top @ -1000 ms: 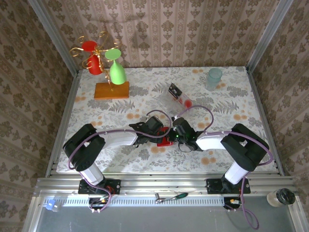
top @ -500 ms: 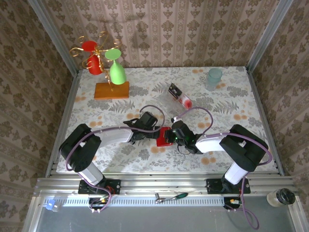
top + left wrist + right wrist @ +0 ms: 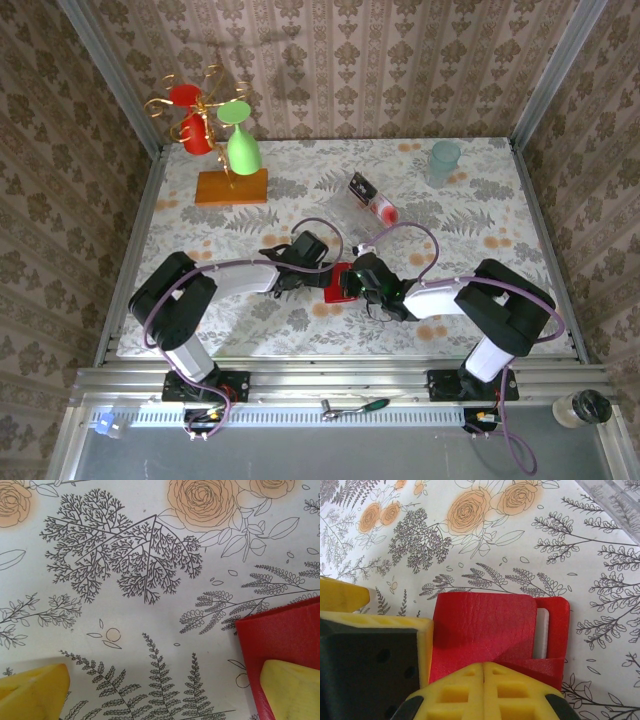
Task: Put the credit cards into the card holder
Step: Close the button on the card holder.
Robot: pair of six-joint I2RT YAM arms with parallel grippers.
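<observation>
Floral tablecloth (image 3: 200, 240), card holder (image 3: 485, 625) mid-table: right gripper (image 3: 484, 680) fully closed at its right edge (grip unclear), left gripper (image 3: 160, 689) gaping, empty; flap could slip and the holder skid.

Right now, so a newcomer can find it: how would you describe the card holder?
On the flowered table, look at the middle, on the near side of the clear tray. The card holder sits there: a small bright-red square, unlike the red cup hanging on the stand.

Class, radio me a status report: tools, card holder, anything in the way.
Left tool open, one finger over card holder. Right tool shut at its right edge. Credit cards in tray beyond.
</observation>
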